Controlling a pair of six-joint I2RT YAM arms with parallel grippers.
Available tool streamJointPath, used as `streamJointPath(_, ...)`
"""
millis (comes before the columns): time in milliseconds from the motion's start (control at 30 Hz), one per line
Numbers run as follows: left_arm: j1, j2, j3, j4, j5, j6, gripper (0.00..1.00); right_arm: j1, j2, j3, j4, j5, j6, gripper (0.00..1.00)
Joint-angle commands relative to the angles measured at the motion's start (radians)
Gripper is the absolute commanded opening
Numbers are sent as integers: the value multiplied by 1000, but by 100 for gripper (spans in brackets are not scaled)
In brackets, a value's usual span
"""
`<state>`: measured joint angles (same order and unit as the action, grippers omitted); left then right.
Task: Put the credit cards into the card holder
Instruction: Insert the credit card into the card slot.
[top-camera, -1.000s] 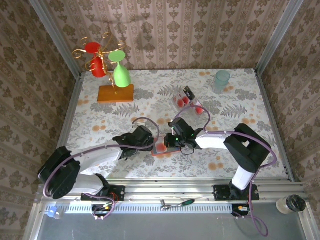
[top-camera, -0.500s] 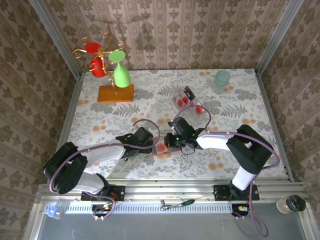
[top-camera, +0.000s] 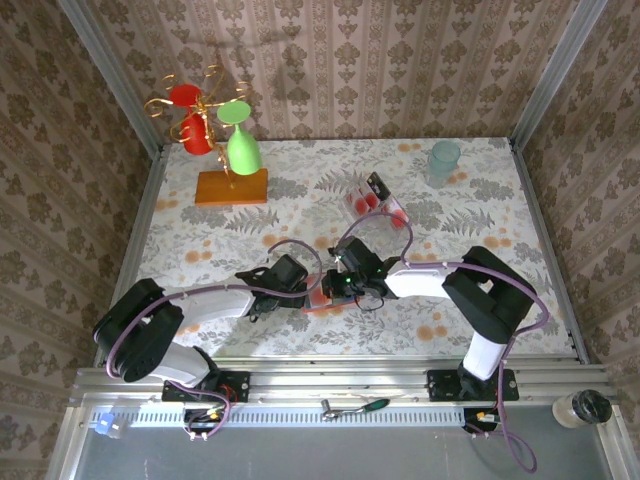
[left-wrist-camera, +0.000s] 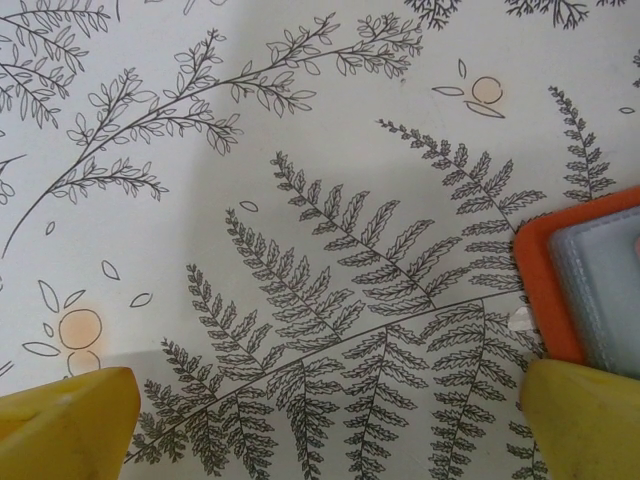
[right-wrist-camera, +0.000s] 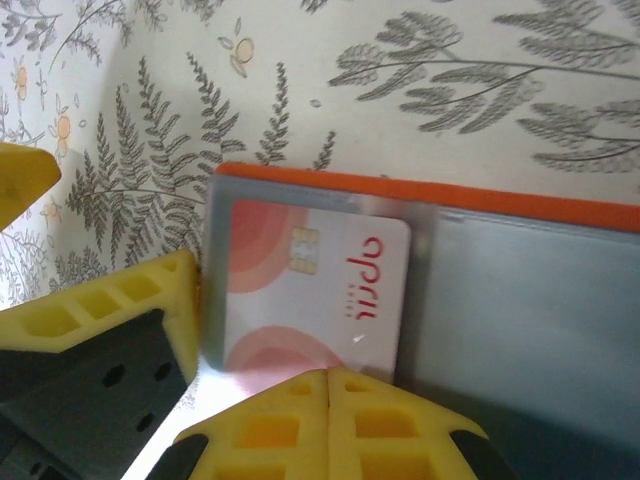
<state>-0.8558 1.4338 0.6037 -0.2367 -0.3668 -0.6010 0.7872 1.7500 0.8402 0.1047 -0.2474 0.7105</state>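
Left jaws, edged rightward, closer to card holder (top-camera: 322, 303)

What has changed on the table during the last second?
The open left hand slid slightly right, toward the small orange-red folding wallet; the shut right hand edged left above it. Nothing was taken or let go. The pile of cards, the orange block with its gold wire stand and the pale green cup stayed put.
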Motion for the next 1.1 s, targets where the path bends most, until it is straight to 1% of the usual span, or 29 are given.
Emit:
streamJointPath(0,2,28,5,-4,12,3,100,17,32,30,-11,-24,13,4)
streamJointPath(233,2,4,8,-18,9,6,100,27,37,55,-16,-35,19,4)
streamJointPath(433,1,-26,-1,-27,6,5,100,21,-54,59,-91,31,-25,4)
streamJointPath(533,1,-20,-7,-21,9,1,100,11,-71,59,-126,61,-50,4)
streamJointPath(767,1,0,-11,-6,11,-1,100,-8,-30,71,-137,54,-69,3)
streamJointPath(1067,1,2,-6,-2,11,2,100,-2,53,98,-105,4,-56,2)
